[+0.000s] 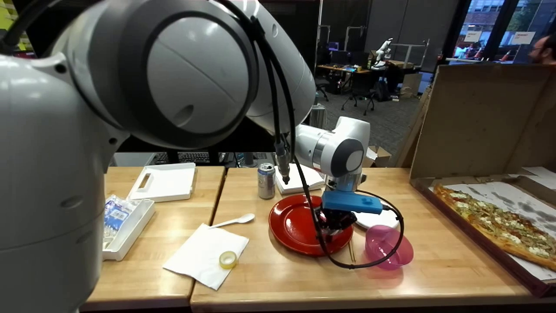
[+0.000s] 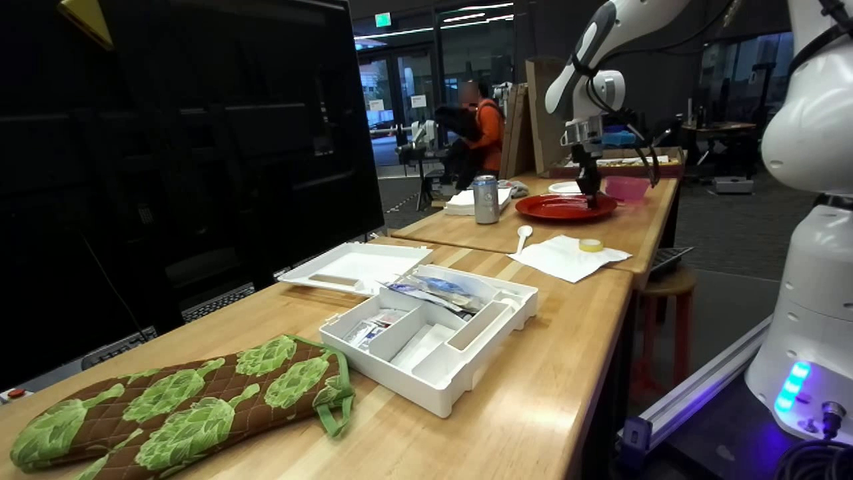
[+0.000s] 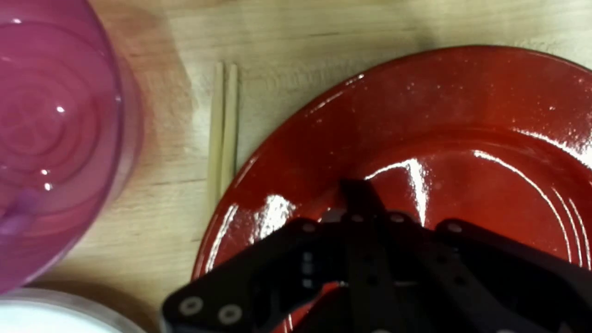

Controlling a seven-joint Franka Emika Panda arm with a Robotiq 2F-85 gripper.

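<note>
Wrist view: gripper (image 3: 358,192) fully closed, nothing visible in grip, over left part of red plate (image 3: 471,199), inside edge. Chopsticks (image 3: 224,134) beside plate's left edge; narrow table (image 3: 171,217) strip separates them from pink bowl (image 3: 51,152).

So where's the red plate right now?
In the wrist view, the red plate lies on the right, beneath the gripper, with the chopsticks and then the pink bowl to its left.

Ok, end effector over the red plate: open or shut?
Shut: in the wrist view the end effector narrows to one dark tip over the red plate, no gap showing. Contact with the plate: can't tell.
</note>
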